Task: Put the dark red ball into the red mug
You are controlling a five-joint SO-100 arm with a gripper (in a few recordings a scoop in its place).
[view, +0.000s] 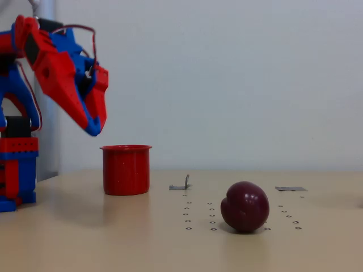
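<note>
The dark red ball (245, 206), glossy maroon with a crease on its left side, rests on the beige table toward the front right in the fixed view. The red mug (126, 169), a bright red cup with a flared rim, stands upright to its left and farther back. My red-and-blue gripper (95, 128) hangs in the air at upper left, its tips pointing down, above and just left of the mug's rim. The fingers look pressed together with nothing between them. The ball lies well to the right of the gripper.
The arm's base (17, 175) stands at the left edge. A small metal bracket (181, 184) and a flat grey tag (290, 188) lie on the table (170, 243), with rows of small holes around the ball. A pale wall runs behind.
</note>
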